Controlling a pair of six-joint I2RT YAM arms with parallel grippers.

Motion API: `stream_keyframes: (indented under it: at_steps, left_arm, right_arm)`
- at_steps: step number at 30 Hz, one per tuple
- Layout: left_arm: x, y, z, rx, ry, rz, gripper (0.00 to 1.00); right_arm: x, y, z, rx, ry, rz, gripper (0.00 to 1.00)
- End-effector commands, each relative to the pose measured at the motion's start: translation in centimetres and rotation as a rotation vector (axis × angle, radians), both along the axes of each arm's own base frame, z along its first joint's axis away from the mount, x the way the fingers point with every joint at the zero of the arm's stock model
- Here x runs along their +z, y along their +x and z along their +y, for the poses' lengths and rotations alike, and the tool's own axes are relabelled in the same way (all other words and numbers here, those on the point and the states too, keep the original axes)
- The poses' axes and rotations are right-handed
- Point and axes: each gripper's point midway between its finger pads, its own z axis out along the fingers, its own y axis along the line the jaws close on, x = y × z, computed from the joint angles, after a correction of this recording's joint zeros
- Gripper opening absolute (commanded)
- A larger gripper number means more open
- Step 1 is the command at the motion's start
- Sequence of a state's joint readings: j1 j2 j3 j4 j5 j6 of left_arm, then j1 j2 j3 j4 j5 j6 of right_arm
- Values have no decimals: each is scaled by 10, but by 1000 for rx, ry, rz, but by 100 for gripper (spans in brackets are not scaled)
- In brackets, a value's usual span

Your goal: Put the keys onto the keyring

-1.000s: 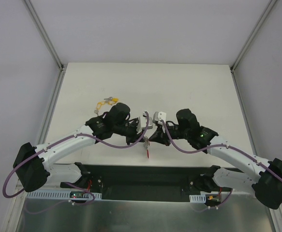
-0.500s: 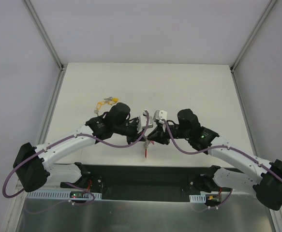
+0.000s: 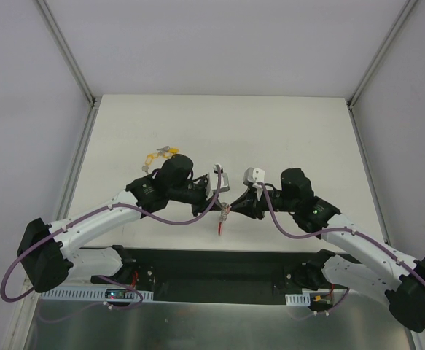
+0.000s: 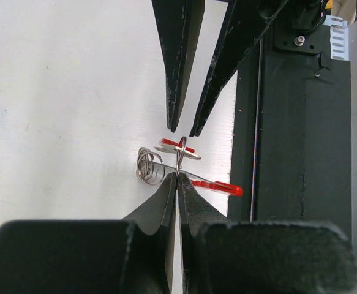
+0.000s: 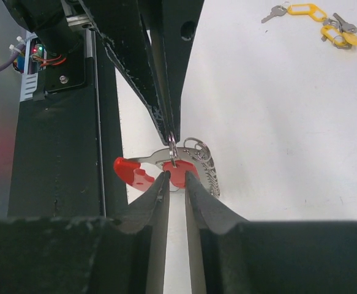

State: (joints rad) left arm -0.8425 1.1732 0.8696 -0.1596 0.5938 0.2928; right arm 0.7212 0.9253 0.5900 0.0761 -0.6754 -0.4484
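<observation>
Lying toward ten o'clock from the grippers on the white table (image 3: pixel 292 131), the yellow-tagged keys (image 3: pixel 161 154) sit well apart from the work. The left gripper (image 4: pixel 177 179) has its jaws pressed together, pinching a thin wire ring (image 5: pixel 173 152). Right at that ring, near the table's six o'clock edge, is the keyring (image 5: pixel 129 171), red crescent one side, metal coil the other. From three o'clock the right gripper (image 5: pixel 176 177) meets it, jaws slightly spread either side of the ring, clamping nothing I can make out.
</observation>
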Motion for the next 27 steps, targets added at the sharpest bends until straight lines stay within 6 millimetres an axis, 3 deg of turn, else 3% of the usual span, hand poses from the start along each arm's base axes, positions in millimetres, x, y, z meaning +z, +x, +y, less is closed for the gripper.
stream_keyframes:
  at_steps: [1, 10, 16, 27]
  left_arm:
    - [21, 0, -8, -24, -84, -17, 0]
    - [23, -2, -11, -41, -94, -2, 0]
    - [24, -2, -12, -43, -97, 1, 0]
    - [15, 4, -14, -6, -69, 26, 0]
  right_arm:
    - [19, -3, 6, 52, 64, -55, 18]
    - [23, -2, 9, 59, 76, -65, 14]
    - [22, -1, 9, 62, 73, -59, 1]
    - [34, -5, 10, 83, 88, -75, 1]
